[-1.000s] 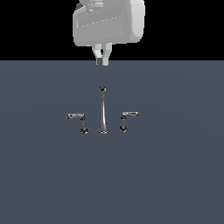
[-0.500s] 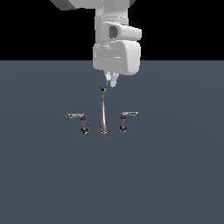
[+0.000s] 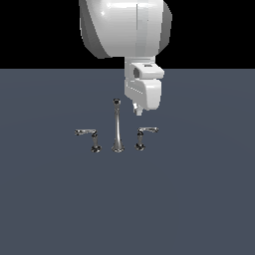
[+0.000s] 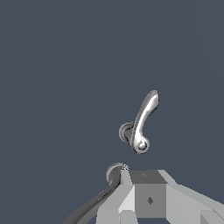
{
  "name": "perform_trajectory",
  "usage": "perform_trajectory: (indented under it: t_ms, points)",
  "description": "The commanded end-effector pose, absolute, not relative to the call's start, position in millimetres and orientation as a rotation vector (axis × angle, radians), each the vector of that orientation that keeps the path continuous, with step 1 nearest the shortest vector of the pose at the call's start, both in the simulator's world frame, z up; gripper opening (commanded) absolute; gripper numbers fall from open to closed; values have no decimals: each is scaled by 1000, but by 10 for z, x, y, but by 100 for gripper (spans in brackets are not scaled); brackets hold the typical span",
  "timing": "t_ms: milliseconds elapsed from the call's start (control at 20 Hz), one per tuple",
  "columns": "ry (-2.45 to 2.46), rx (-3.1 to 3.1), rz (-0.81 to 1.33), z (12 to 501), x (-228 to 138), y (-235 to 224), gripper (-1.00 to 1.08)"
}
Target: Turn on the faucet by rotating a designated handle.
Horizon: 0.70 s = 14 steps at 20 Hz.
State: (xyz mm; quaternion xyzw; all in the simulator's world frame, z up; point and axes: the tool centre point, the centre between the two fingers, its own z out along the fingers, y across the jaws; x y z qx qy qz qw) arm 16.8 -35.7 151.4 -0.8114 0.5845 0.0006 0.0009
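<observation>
Gleaming chrome, the handle [image 3: 145, 135] bends L-shaped under the hand [image 3: 138, 112], whose opening is unclear.

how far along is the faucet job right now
Done: the approach. In the exterior view the hand hangs just above the handle on that view's right, beside the spout. In hand: lining up; the wrist view shows the lever close below, not touched. Left: making contact and rotating it. The other lever sits untouched. Whether the hand is open or shut is not visible.
</observation>
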Motion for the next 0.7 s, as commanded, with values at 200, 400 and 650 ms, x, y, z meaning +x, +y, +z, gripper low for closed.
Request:
perform_trajectory:
  t_ms: [200,400,650]
  points:
    - [2010,-2416,-2,1143,397,-624,-100]
    - [2082,-2355,-2,989,483,-748,-100]
    - [2132,-2309,-1,879,542,-843,-100]
